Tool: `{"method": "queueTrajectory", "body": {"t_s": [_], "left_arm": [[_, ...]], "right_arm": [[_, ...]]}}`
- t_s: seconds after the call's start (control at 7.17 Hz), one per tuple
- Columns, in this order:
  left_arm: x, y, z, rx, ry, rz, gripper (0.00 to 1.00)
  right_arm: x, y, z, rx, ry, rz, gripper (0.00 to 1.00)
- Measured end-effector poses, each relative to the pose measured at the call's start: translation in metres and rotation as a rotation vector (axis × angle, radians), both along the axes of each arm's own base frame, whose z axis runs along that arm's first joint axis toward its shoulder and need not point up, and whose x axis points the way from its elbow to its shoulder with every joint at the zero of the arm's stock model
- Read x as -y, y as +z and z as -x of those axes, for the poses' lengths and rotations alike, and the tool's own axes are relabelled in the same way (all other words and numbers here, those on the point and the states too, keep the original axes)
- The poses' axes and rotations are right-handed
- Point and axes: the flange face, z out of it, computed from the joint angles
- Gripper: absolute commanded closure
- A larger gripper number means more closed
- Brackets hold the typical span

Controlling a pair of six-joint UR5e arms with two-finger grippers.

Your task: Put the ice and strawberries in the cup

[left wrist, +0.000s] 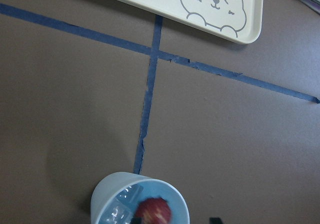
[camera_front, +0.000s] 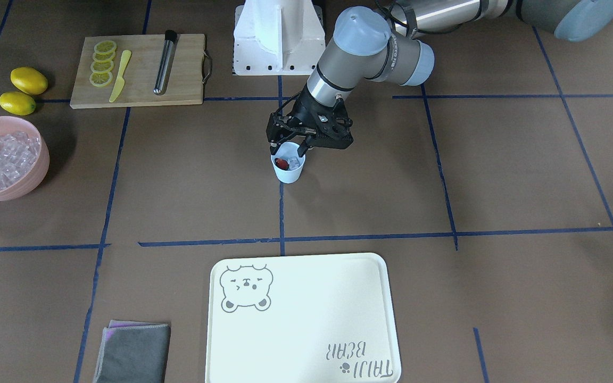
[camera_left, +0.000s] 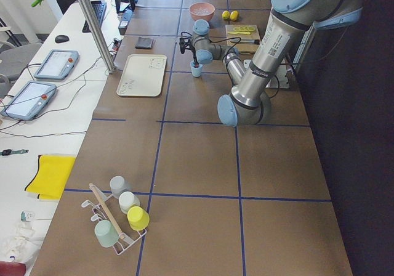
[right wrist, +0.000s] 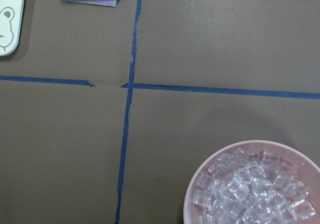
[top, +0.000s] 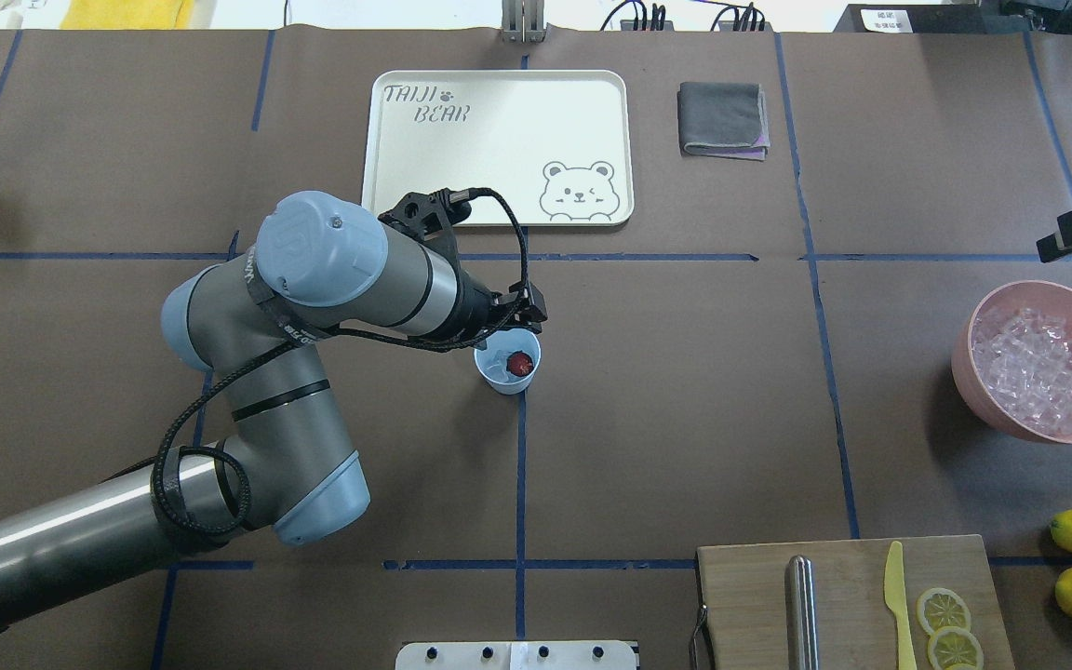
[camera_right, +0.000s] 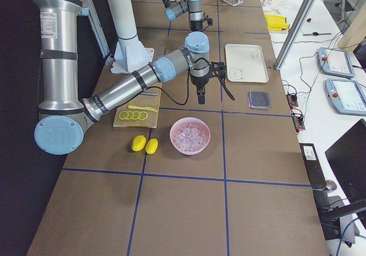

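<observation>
Cup (camera_front: 288,171), pale blue, stands mid-table (camera_front: 445,186) holding ice (left wrist: 116,213) and one red strawberry (top: 520,363). Left gripper (camera_front: 289,144) hovers just above its rim, fingers apart. Rising straight up should avoid tipping it. Right gripper (camera_right: 201,99) fingers: cannot tell.

Robotics lab: industrial arms (camera_left: 274,42) work a table (camera_left: 197,165) gridded in blue tape (camera_left: 184,195); teach pendants (camera_left: 55,63) lie on the white side bench (camera_left: 37,122).

Silver-grey arm (top: 378,279) with pale-blue joint caps (top: 322,247), black cable (top: 515,228), black gripper (camera_front: 288,148).
</observation>
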Motion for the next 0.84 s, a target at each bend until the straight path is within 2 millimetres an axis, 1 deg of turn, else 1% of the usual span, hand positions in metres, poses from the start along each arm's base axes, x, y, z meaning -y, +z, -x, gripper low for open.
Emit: {"method": "queueTrajectory", "body": {"t_s": [0.14,0.28,0.42,0.56,0.7,0.84], "left_arm": [[0.000,0.001,0.002,0.001,-0.002,0.000,0.19],[0.000,0.008,0.009,0.005,-0.007,0.001,0.19],[0.001,0.029,0.030,0.024,-0.008,-0.015,0.19],[0.006,0.056,0.059,0.060,0.007,-0.055,0.20],[0.017,0.093,0.099,0.110,0.039,-0.099,0.20],[0.032,0.136,0.153,0.159,0.077,-0.137,0.20]], "right_arm": [[0.000,0.000,0.000,0.000,0.000,0.000,0.00],[0.000,0.000,-0.003,-0.001,0.005,0.000,0.00],[0.001,0.002,-0.009,-0.005,0.014,0.001,0.00],[0.003,0.009,-0.018,-0.015,0.015,-0.004,0.00],[0.008,0.023,-0.031,-0.032,0.006,-0.022,0.00],[0.016,0.042,-0.049,-0.055,-0.006,-0.044,0.00]]}}
